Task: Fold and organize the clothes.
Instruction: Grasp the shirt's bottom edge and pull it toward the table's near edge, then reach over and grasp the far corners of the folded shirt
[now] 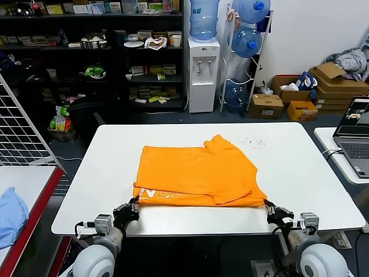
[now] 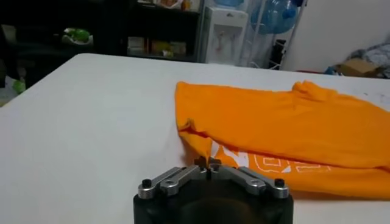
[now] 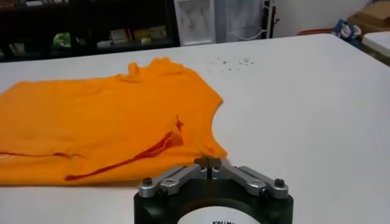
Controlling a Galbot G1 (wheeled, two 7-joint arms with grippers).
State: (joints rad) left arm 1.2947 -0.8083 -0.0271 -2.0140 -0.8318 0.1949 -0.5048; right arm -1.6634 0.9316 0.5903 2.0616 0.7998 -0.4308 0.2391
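White table [image 1: 300, 173] in storeroom: shelves behind, water dispenser [image 1: 203, 74], laptop [image 1: 356, 135] at right. One orange T-shirt [image 1: 199, 176] lying folded mid-table, lettering at near edge. Two grippers: left gripper [image 1: 131, 209] pressed together at shirt's near-left corner; right gripper [image 1: 273, 211] pressed together at near-right corner.

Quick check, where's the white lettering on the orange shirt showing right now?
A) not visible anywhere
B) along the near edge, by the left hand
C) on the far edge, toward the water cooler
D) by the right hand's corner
B: the white lettering peeks out along the T-shirt's near edge beside the left hand; the corner by the right hand is plain orange.
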